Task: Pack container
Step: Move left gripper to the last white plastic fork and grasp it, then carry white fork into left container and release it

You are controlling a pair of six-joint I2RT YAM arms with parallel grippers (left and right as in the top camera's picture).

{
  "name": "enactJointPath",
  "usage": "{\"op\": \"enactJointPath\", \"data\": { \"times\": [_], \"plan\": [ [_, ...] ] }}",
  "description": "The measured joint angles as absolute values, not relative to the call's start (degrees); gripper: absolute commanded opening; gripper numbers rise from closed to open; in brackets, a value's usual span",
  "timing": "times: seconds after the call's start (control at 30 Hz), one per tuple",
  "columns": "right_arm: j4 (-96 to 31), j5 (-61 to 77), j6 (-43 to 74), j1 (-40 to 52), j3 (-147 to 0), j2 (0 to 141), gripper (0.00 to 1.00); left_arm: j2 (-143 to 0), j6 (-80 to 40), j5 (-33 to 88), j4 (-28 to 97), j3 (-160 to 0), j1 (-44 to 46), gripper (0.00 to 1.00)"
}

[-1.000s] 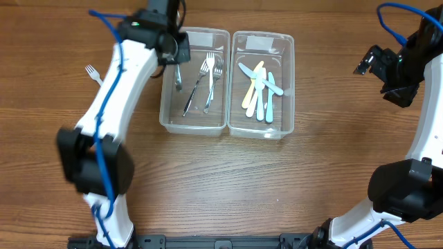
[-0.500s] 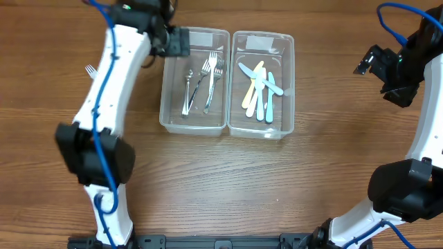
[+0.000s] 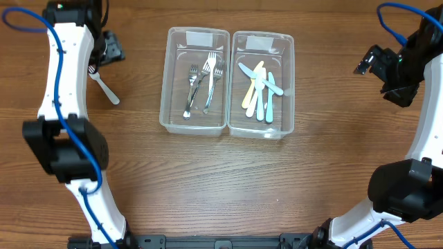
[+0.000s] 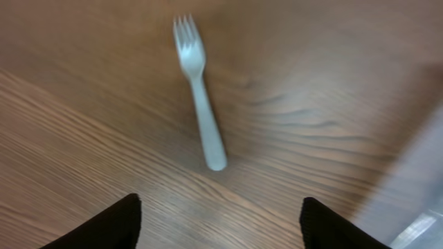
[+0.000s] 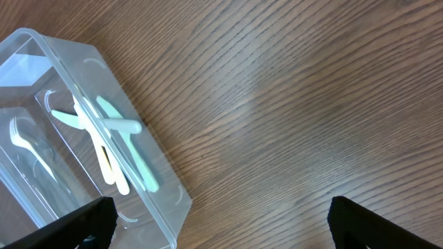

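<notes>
Left gripper (image 4: 220, 204): fingers wide, empty, over white fork (image 4: 201, 111) on table (image 4: 332, 83).
Right gripper (image 5: 221, 207): fingers wide, empty.
Left bin (image 3: 165, 90): metal forks (image 3: 208, 79).
Right bin (image 3: 291, 90): pastel knives (image 3: 259, 93).

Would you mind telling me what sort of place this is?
Probably a robotics test bench rather than a kitchen: two robot arms stand at a wood-grain table, with two clear bins of sorted cutlery and one white fork lying loose.
</notes>
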State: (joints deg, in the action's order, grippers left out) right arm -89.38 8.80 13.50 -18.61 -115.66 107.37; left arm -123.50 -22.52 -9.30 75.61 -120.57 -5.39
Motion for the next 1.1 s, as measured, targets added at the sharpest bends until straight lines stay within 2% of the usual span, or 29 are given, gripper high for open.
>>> {"op": "enactJointPath", "data": {
  "times": [0.3, 0.83, 1.0, 1.03, 1.1],
  "plan": [
    [-90.13, 8.80, 13.52, -18.61, -115.66, 107.37, 1.00, -136.88, -24.36, -4.78, 73.01, -119.15, -10.20, 0.64],
    [-90.91, 8.80, 13.52, -18.61, -115.66, 107.37, 1.00, -137.43, -19.77, -3.62, 65.30, -118.48, -12.64, 0.62],
    [-91.74, 8.82, 13.50, -18.61, -115.66, 107.37, 1.00, -139.24, -21.04, -3.62, 64.03, -117.03, -12.64, 0.50],
    [-91.94, 8.80, 13.50, -18.61, -115.66, 107.37, 1.00, -139.48, -21.32, -3.20, 63.75, -117.03, -12.71, 0.45],
    [-92.25, 8.82, 13.47, -18.61, -115.66, 107.37, 1.00, -139.48, -21.76, -2.94, 63.37, -117.03, -12.75, 0.25]
  ]
}}
